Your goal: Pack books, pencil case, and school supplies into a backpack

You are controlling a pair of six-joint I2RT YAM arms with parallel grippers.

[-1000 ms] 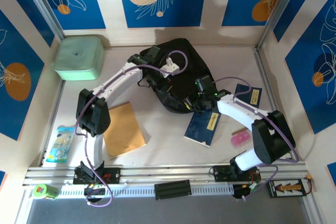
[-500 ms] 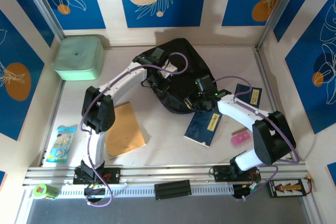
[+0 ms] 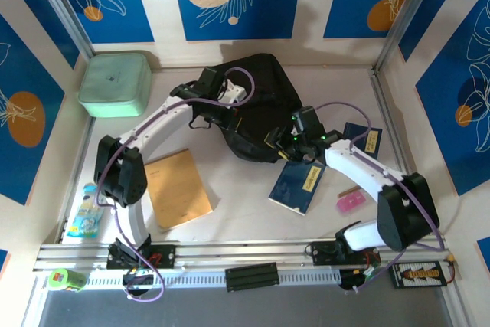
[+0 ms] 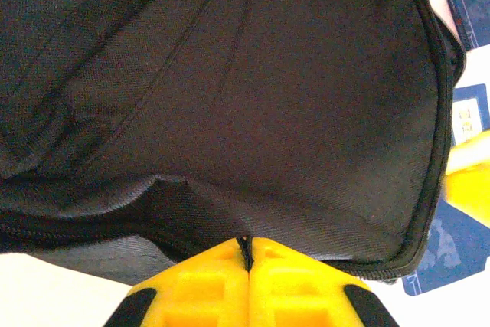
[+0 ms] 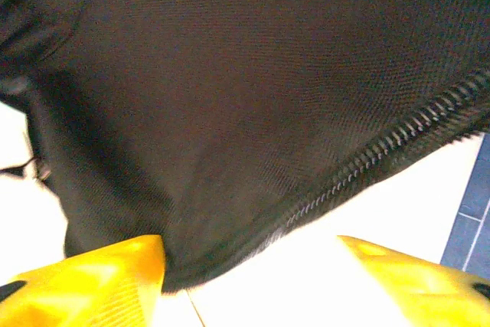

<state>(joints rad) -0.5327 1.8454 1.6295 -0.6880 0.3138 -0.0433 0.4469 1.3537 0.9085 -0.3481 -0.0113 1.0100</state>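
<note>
The black backpack [image 3: 264, 101] lies at the table's middle back, its mouth facing the arms. My left gripper [image 3: 223, 112] is shut on the backpack's fabric rim [image 4: 253, 223] and holds it up, so the dark inside shows. At the mouth's right side my right gripper [image 3: 281, 141] stands open, and the zipper edge [image 5: 367, 162] lies just beyond its fingers [image 5: 92, 281]. One dark blue book [image 3: 295, 183] lies in front of the backpack, another [image 3: 361, 137] to its right. Which item is the pencil case I cannot tell.
A brown envelope [image 3: 180, 187] lies by the left arm. A mint-green box [image 3: 115, 82] sits at the back left. A light-blue packet [image 3: 86, 210] is at the left edge, and a small pink item [image 3: 351, 203] is near the right arm's base.
My right gripper has opened and let go of the backpack's rim. The left arm has swung left and back, pulling the rim with it.
</note>
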